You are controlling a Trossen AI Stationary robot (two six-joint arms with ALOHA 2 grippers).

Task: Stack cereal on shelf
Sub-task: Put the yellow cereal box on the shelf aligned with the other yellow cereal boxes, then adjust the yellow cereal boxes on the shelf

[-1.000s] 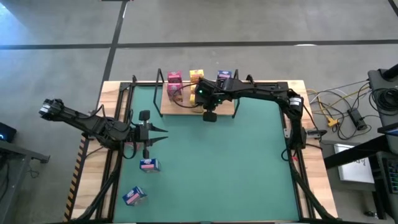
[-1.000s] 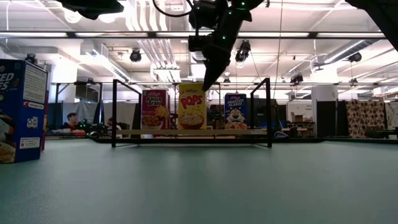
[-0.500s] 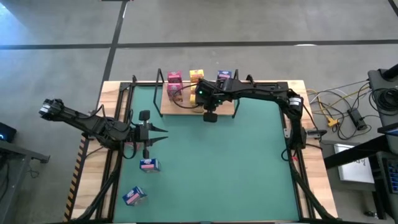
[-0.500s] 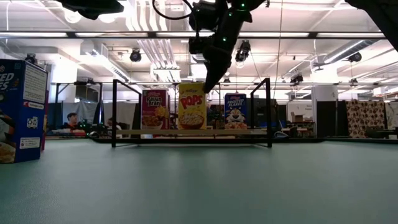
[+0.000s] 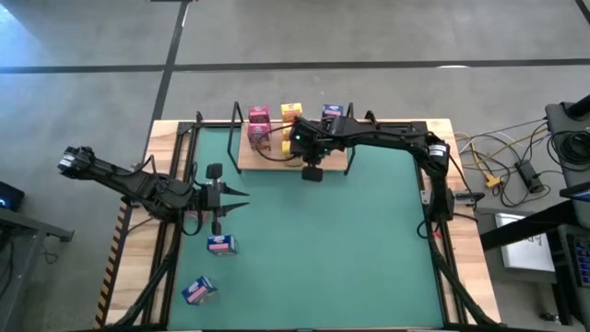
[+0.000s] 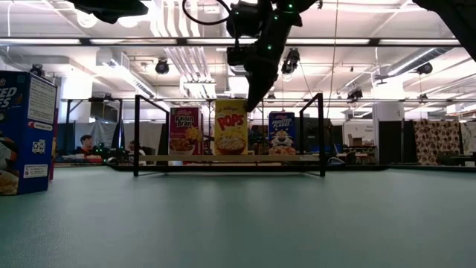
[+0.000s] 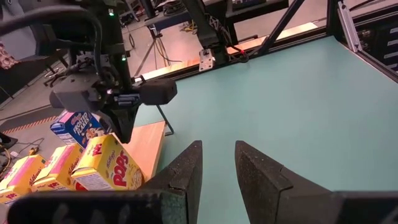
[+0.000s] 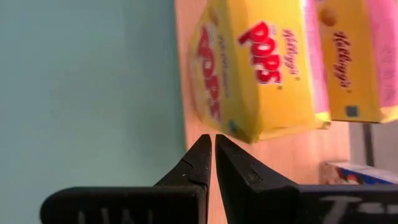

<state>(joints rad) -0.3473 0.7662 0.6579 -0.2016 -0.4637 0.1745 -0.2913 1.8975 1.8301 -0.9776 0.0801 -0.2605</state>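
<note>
The light-wood shelf (image 5: 277, 159) lies at the table's far edge, with black wire brackets (image 6: 136, 134) at its ends. Several cereal boxes stand on it: pink (image 6: 184, 131), yellow (image 6: 231, 128) and blue (image 6: 281, 132) in the low view. My right gripper (image 5: 312, 173) hangs shut over the shelf's near edge. Its tips (image 8: 212, 138) are just beside the yellow box's (image 8: 261, 68) lower corner, with a sliver of board between them. My left gripper (image 5: 241, 202) waits open above the mat's left side. Two more boxes (image 5: 219, 243) (image 5: 198, 290) lie on the mat near it.
The green mat (image 5: 323, 249) covers the table, with open room across its middle and right. The blue box (image 6: 26, 134) near the front left looms large in the low view. Black frame rails (image 5: 175, 175) run along the table's sides. Cables lie off the right edge (image 5: 498, 166).
</note>
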